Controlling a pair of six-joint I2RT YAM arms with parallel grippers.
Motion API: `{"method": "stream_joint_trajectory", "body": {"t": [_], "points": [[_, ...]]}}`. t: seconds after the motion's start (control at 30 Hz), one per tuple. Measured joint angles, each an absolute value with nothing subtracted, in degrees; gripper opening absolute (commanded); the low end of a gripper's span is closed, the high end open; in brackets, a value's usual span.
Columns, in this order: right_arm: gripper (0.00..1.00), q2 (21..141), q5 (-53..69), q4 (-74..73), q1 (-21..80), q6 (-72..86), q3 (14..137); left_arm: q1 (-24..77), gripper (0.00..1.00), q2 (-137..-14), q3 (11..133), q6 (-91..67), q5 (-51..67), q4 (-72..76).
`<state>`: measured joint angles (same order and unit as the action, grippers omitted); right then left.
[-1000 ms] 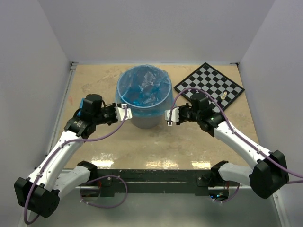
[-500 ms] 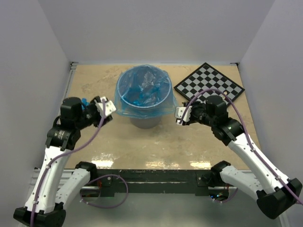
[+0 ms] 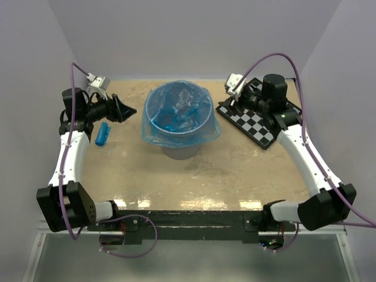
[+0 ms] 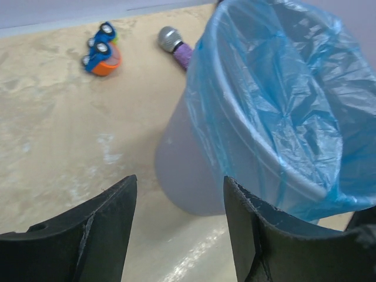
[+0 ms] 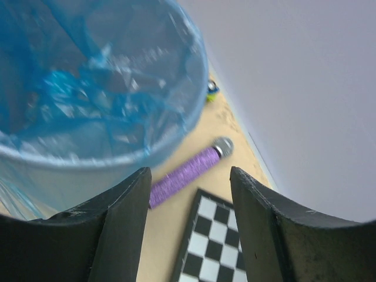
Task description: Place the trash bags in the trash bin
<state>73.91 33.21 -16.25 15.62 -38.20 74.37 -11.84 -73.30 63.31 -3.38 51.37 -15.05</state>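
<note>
A pale, marbled bench (image 3: pixel 194 176) sat between plain white walls. The grey trash bin (image 3: pixel 176 151) stood at its middle. A blue trash bag (image 3: pixel 179 111) lined the bin, crumpled inside, with its edge draped over the rim. A short blue roll (image 3: pixel 103 133), which I judged to be another bag, lay on the bench well left of the bin. The left fingers (image 4: pixel 111 229) were apart and empty, held up left of the bin near the roll. The right fingers (image 5: pixel 117 229) were apart and empty too, right of the bin. To do this step well, I would lower the left fingers over the roll, pinch its middle, and release only above the bin's mouth. A purple microphone (image 5: pixel 185 171) and a toy car (image 4: pixel 101 56) lay behind the bin, and a chessboard (image 3: pixel 255 126) lay to its right. None of them blocked the roll.
</note>
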Motion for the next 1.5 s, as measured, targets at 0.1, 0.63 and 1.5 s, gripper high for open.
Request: {"method": "stream_joint_trajectory", "body": {"t": [0.1, 0.63, 1.5], "points": [[0.57, 77.19, 36.01, -15.86, 18.37, -36.62, 77.78, -11.03, 0.65, -74.83, 60.42, -8.73, 56.42, -8.67], [0.37, 90.98, 38.35, -17.47, 31.16, -39.48, 91.42, -5.65, 0.00, -82.43, 52.97, -17.65, 61.04, 6.92], [0.24, 124.29, 22.79, -46.44, 41.19, -57.78, 112.81, -9.34, 0.45, -81.19, 51.55, -17.52, 55.59, 2.79]]}}
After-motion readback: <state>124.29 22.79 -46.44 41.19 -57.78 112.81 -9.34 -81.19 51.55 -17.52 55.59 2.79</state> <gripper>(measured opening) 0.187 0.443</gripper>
